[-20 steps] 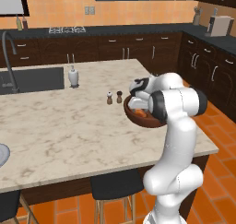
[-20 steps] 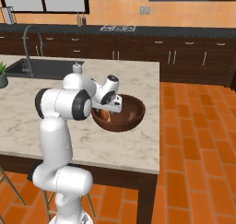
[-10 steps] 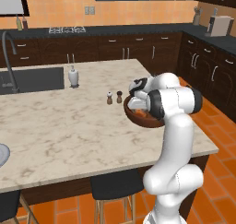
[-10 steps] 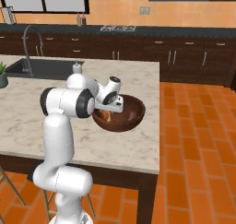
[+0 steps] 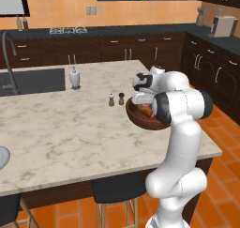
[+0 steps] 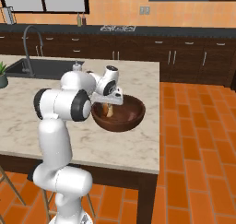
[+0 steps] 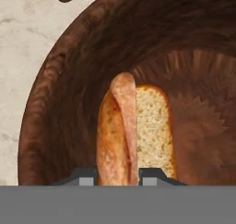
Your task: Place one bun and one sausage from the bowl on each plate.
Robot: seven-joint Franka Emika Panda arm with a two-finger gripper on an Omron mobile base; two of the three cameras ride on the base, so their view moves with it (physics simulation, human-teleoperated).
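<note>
Pincer narrowed around sausage beside bun in bowl, grip unclear

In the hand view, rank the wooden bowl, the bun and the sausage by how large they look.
1. wooden bowl, largest by far.
2. bun.
3. sausage, narrowest; it overlaps the bun, so their order is unsure.
</note>
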